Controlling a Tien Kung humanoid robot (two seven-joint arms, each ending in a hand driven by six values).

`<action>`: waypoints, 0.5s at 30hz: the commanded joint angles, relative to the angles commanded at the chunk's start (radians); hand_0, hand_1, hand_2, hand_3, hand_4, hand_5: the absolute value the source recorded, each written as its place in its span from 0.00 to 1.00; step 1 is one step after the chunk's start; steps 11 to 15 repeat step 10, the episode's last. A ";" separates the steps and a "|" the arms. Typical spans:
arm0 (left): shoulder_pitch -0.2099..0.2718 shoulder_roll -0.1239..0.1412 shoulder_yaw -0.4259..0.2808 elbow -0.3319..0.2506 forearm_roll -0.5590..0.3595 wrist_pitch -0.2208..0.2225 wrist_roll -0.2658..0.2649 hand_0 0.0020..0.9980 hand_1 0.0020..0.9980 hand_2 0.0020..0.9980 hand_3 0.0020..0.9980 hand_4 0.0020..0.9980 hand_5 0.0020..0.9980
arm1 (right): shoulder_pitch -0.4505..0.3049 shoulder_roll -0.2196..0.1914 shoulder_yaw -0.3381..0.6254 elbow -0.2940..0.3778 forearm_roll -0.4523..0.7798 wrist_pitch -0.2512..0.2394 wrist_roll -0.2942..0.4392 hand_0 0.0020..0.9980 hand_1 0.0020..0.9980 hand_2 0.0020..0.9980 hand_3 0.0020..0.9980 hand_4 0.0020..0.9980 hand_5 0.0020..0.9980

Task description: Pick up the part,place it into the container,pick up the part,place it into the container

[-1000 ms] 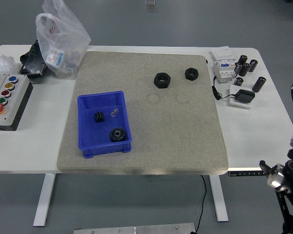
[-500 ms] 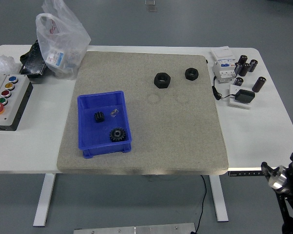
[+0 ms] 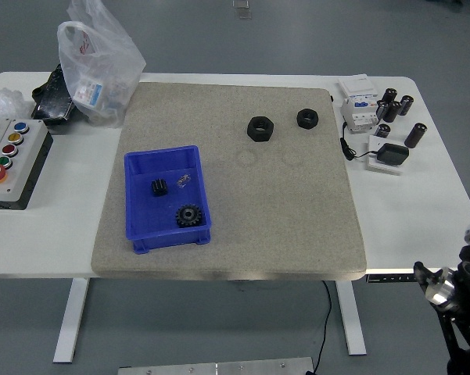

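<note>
Two black hex nuts lie on the grey mat (image 3: 297, 219): a larger nut (image 3: 260, 128) and a smaller nut (image 3: 307, 118) to its right, near the mat's far edge. A blue container (image 3: 140, 201) sits on the mat's left part and holds a black gear (image 3: 188, 216), a small black gear (image 3: 158, 187) and a small shiny piece (image 3: 183, 180). Part of my right arm (image 3: 461, 293) shows at the lower right corner, below the table's edge and far from the parts. Its hand is not visible. My left arm is out of view.
A button box (image 3: 8, 160) and a plastic bag (image 3: 94, 66) with a black tray stand at the left. A white electrical unit (image 3: 358, 112), several black cylinders (image 3: 393, 105) and a small black device (image 3: 391, 155) stand at the right.
The right arm at the lower right corner has shifted slightly, down then a little left. Nothing on the table has moved.
</note>
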 joint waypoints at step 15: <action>0.004 0.004 -0.015 0.000 -0.002 0.003 0.005 0.59 0.38 0.46 0.61 0.52 0.57 | 0.000 0.006 0.002 -0.021 0.015 0.000 -0.001 0.56 0.65 0.68 0.71 0.67 0.35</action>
